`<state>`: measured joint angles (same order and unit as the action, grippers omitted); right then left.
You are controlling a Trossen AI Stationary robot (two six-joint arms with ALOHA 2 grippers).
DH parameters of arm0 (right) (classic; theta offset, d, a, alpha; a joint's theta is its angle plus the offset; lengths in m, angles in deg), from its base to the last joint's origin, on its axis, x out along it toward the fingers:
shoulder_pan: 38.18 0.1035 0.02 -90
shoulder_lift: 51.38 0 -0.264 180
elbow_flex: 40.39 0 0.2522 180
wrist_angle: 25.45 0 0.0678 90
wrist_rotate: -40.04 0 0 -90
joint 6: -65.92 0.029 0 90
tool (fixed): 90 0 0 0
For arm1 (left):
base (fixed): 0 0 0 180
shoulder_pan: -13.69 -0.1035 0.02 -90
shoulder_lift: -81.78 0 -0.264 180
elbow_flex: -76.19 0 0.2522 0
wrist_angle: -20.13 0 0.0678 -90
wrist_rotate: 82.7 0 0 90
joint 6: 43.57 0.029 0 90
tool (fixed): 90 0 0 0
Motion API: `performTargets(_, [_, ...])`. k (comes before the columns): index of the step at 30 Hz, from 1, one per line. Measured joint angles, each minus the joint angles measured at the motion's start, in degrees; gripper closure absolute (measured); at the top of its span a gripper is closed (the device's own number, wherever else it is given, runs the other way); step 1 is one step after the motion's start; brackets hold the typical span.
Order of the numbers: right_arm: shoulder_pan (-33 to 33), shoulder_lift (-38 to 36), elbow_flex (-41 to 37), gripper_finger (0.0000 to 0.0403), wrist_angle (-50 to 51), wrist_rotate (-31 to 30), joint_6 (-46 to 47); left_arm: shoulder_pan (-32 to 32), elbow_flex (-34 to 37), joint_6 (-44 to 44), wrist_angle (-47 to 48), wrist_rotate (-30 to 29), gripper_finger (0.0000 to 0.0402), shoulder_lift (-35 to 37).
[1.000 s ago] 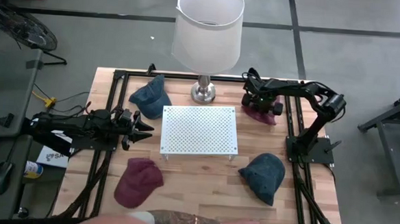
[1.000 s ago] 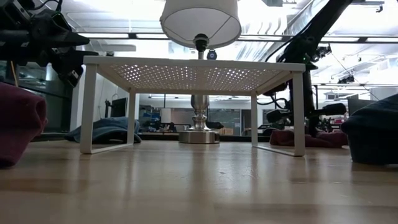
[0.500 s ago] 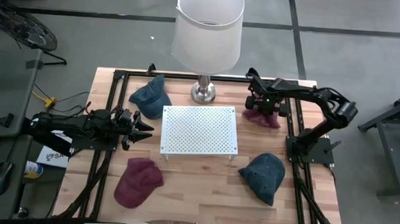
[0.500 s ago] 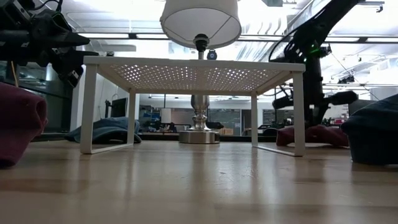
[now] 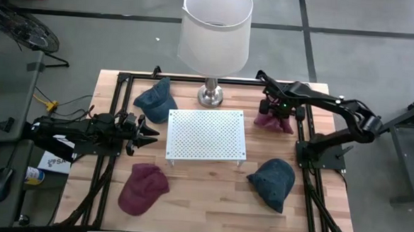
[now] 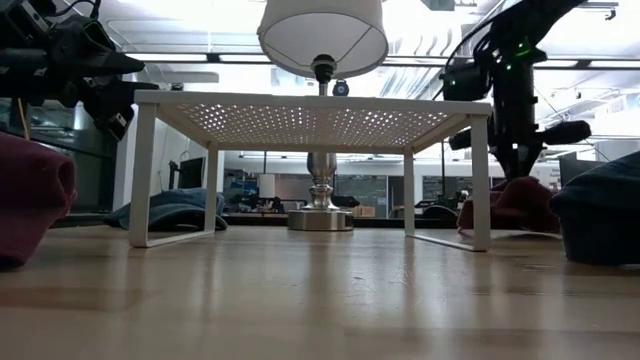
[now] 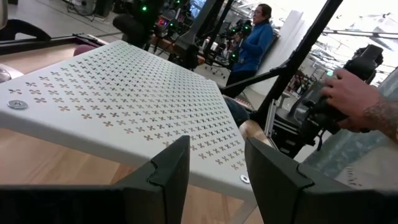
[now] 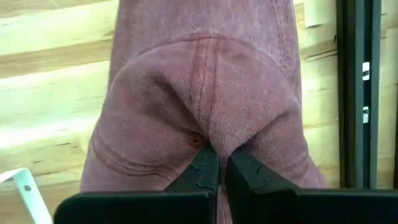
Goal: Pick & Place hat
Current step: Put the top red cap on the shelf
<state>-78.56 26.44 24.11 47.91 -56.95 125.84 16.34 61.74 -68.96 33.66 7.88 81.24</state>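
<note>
Item: maroon cap (image 5: 271,121), lying at the far right corner of the wooden surface (image 5: 204,176), just beside the white perforated rack (image 5: 206,134) and right of the lamp (image 5: 214,31).

Handling, by judgement: soft washed cotton, light, collapsing and creasing under any pinch; not fragile, not slippery. Crown sagging freely; brim likely the only stiff part. Probably drooping and swinging once lifted, so calling for clearance over the rack edge.

Hold point: crown top, beside the centre button where the seams are meeting (image 8: 198,140). Bunching a fold of cloth there looking adequate for so light a piece; a shallow pinch risking slipping off the fold.

Right tool (image 8: 213,167): standing directly over the cap, fingers pressed together on a fold of the crown, pointing down from the arm reaching in from the right side.

Left tool (image 5: 149,133): waiting above the left edge of the surface, aiming at the rack, fingers standing apart, gripping nothing.

Other stock on the surface: blue cap (image 5: 156,100) at far left, second maroon cap (image 5: 143,187) at near left, second blue cap (image 5: 272,182) at near right.

Beyond the surface: a person's hand (image 7: 354,99) resting on equipment.
</note>
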Motion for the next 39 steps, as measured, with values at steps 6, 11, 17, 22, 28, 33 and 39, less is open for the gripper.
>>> performTargets(6, [0.00,-3.66,0.00,0.0403,2.10,-0.34,-1.38,-0.02,0.00,0.00,0.00,0.02,0.0247,-0.01])
performTargets(11, [0.07,-6.46,0.04,0.0403,3.14,-0.56,-3.05,-0.02,0.00,0.00,0.00,0.00,0.0247,0.00])
performTargets(17, [0.07,-9.77,0.09,0.0403,4.88,-0.48,-4.99,-0.02,0.00,0.00,0.00,0.00,0.0247,0.00])
performTargets(22, [0.07,-12.26,0.09,0.0402,4.90,-0.50,-8.64,0.00,0.00,0.00,0.00,0.02,0.0247,0.00])
performTargets(28, [0.07,-16.51,0.11,0.0402,4.87,-0.56,-15.34,0.00,0.00,0.00,0.00,0.02,0.0247,0.00])
performTargets(33, [0.08,-20.48,0.11,0.0402,4.79,0.17,-20.63,-0.01,0.00,0.00,0.00,0.01,0.0247,0.00])
performTargets(39, [2.10,-25.18,0.11,0.0402,2.44,3.20,-23.19,-0.02,0.00,0.00,0.00,0.00,0.0247,0.00])
